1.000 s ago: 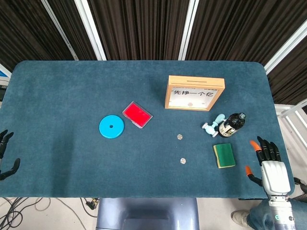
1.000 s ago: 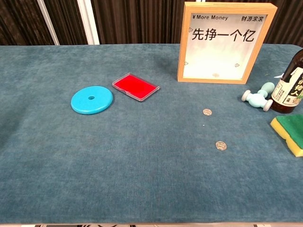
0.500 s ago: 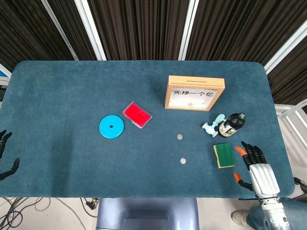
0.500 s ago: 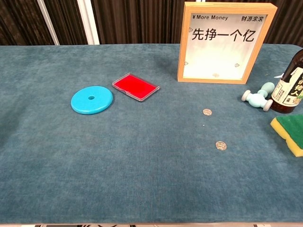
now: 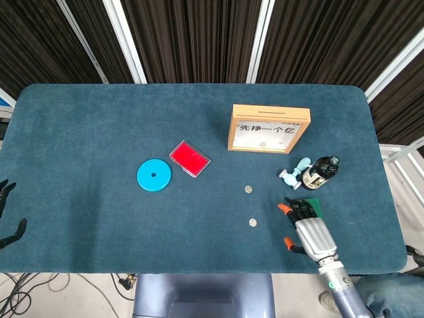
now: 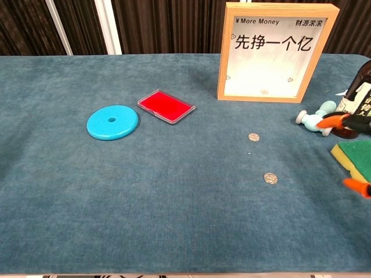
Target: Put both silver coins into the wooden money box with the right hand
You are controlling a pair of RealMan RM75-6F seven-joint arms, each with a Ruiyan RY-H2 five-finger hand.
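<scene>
Silver coins lie flat on the cloth: near coin [image 5: 252, 222] just left of my right hand [image 5: 309, 230], which is spread and empty above the sponge [image 6: 352, 155]. Risk: fingertips skid the thin coin aside, or clip the bottle [image 5: 319, 172].

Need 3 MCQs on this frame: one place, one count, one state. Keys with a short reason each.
1. The red case lies:
A. left of the wooden money box
B. on the green sponge
C. behind the bottle

2. Silver coins on the table cloth:
A. none
B. two
C. four

3. The right hand is:
A. holding a coin
B. holding the bottle
C. holding nothing, fingers spread

Key: 1 A, the case sits between the blue disc and the box. 2 B, the far coin and the near coin both lie loose. 3 C, it hovers over the green sponge.
</scene>
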